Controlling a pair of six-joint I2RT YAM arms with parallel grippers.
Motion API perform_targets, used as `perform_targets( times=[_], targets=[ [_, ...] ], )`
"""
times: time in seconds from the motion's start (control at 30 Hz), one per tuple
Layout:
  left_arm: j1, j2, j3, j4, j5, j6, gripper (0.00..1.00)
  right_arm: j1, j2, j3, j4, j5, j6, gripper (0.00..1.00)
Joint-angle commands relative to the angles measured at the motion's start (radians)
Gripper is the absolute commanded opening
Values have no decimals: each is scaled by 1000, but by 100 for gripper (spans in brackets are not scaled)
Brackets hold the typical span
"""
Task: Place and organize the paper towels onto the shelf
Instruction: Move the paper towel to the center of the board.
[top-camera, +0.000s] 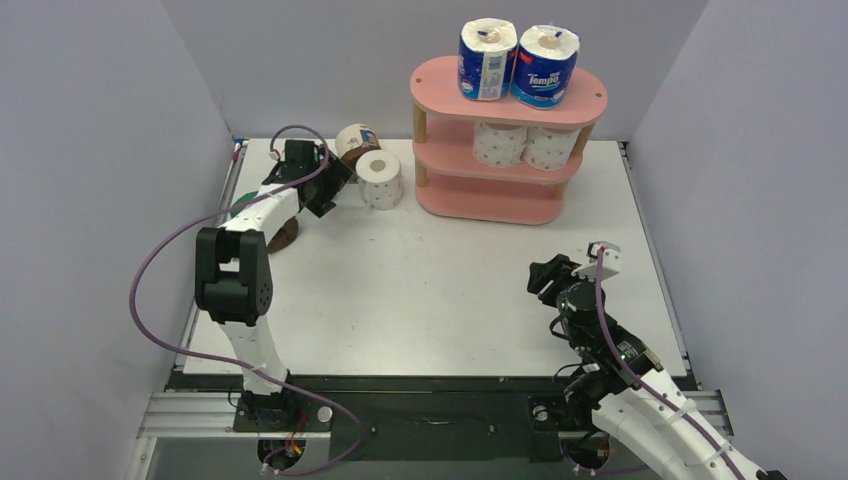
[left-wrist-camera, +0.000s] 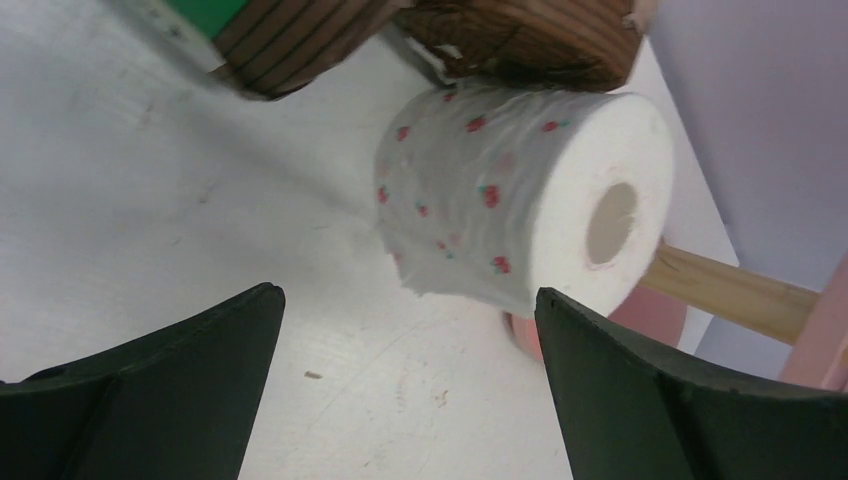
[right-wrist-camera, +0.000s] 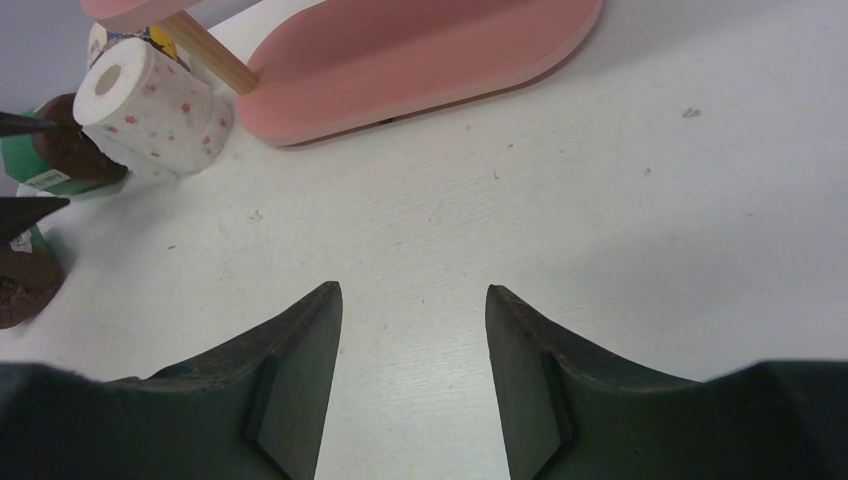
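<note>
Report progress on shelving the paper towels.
Done: two blue-white rolls on the top tier of the shelf, two dotted rolls on its middle tier. In hand: nothing yet; the open left gripper faces a dotted roll on the table. Left: that roll and the brown rolls beside it.

Table: your white tabletop (top-camera: 450, 290) carries the shelf and four loose rolls.
Shelf: the pink three-tier shelf (top-camera: 437, 85) stands on the far side of the table, right of centre.
Top board: you have two blue-white rolls (top-camera: 487, 58) upright, side by side and touching.
Middle board: two pink-dotted rolls (top-camera: 500, 143) sit side by side.
Table, beside the shelf: a third pink-dotted roll (top-camera: 380, 179) stands on end just left of the shelf's left end; a cream-wrapped brown roll (top-camera: 355, 142) lies tipped just behind it.
Table, far left: two green-wrapped brown rolls (top-camera: 285, 235) lie near the edge, partly hidden from you.
</note>
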Motion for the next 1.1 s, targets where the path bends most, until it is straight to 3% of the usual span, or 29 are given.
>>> perform_targets(
  times=[0.0,0.5,0.73,1.07],
  targets=[
    [-52,41,144,-8,-12,18,97,4,-7,-17,19,21,6,51],
    [-111,244,411,-187,-125,68,97,3,-4,-9,38,33,-28,51],
    [-118,283,449,-200,-137,66,99,3,-4,-14,32,35,-30,51],
    [-126,253,393,-144,-122,64,61,3,-21,-23,25,35,-26,51]
  ],
)
